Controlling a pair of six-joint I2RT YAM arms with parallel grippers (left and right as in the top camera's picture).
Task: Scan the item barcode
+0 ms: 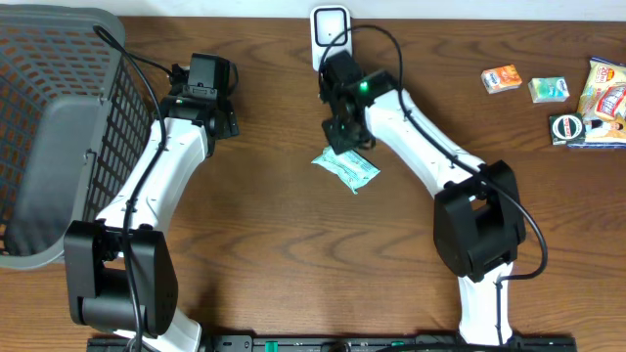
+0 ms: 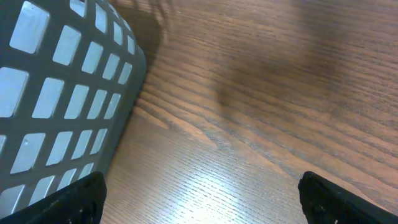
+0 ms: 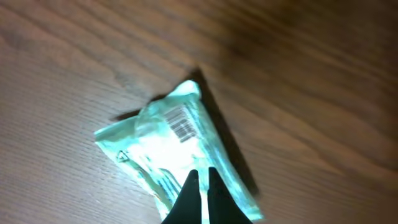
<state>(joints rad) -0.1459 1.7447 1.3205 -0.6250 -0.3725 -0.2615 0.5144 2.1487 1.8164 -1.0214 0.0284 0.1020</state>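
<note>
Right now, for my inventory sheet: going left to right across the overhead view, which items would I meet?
Grey basket → teal packet → orange packet → small green packet → yellow snack bag.

One grey basket point(image 1: 59, 59), one pale green packet point(image 1: 345, 166) and one white device point(image 1: 330, 27) on the tabletop point(image 1: 274, 244). Four more there: orange pack point(image 1: 501, 79), green pack point(image 1: 549, 89), black pack point(image 1: 566, 128), yellow pack point(image 1: 606, 93).

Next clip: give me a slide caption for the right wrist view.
Right hand pinches a mint-green packet by its edge, barcode facing the camera, above the wooden table.
</note>
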